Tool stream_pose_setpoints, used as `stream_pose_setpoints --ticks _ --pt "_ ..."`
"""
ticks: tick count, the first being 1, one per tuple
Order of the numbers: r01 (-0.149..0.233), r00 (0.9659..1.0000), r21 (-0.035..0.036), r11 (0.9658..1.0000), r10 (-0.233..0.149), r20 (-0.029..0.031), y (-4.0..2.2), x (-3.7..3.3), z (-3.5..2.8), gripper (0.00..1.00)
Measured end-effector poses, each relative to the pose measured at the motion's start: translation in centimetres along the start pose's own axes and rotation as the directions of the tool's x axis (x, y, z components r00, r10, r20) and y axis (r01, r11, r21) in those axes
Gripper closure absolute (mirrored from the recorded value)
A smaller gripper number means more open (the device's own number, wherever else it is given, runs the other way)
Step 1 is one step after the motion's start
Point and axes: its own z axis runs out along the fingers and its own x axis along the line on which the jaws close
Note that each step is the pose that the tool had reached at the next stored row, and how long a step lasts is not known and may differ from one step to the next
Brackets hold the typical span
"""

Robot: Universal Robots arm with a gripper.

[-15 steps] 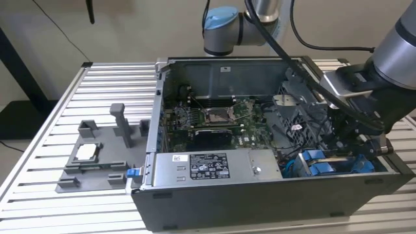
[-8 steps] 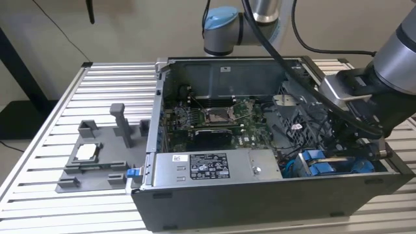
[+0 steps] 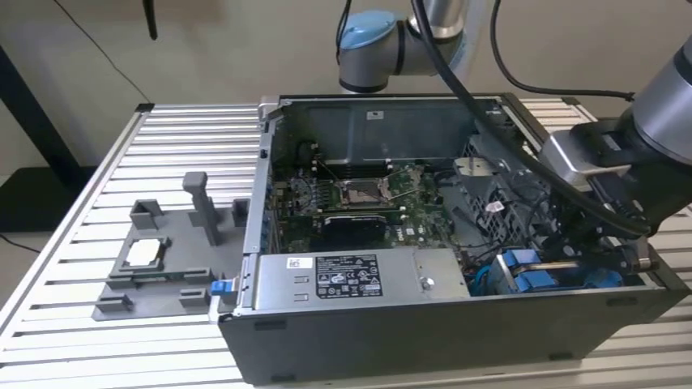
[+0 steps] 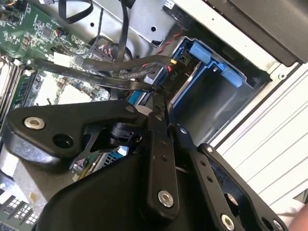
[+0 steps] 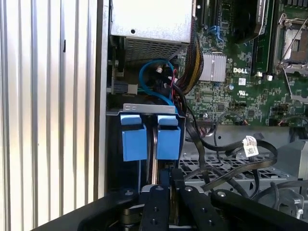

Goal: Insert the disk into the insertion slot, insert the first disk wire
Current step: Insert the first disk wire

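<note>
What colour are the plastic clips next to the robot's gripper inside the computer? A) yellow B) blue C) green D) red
B: the clips standing just beyond the gripper in the first wrist view are bright blue, and the exterior view shows the same blue parts in the case's corner.

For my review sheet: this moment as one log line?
end effector: at slot | disk: in slot | wire: in end effector

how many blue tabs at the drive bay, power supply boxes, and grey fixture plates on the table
blue tabs: 2
power supply box: 1
grey fixture plate: 1
total: 4
</note>
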Motion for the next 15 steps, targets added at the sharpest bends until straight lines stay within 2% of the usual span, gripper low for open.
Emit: stream_pose_setpoints --ticks 5,6,7,12,15 --pt "0.000 1.0000 0.0001 1.0000 0.000 0.0019 -0.02 0.02 0.19 0.84" --pt "0.000 1.0000 0.0001 1.0000 0.000 0.0018 -0.02 0.01 0.15 0.84" --pt "0.000 1.0000 0.0001 1.0000 0.000 0.0014 -0.02 -0.01 0.02 0.77" --pt "0.000 1.0000 0.0000 1.0000 0.000 0.0009 -0.03 -0.14 -0.69 0.77" --pt "0.000 1.0000 0.0000 1.0000 0.000 0.0009 -0.03 -0.13 -0.63 0.77"
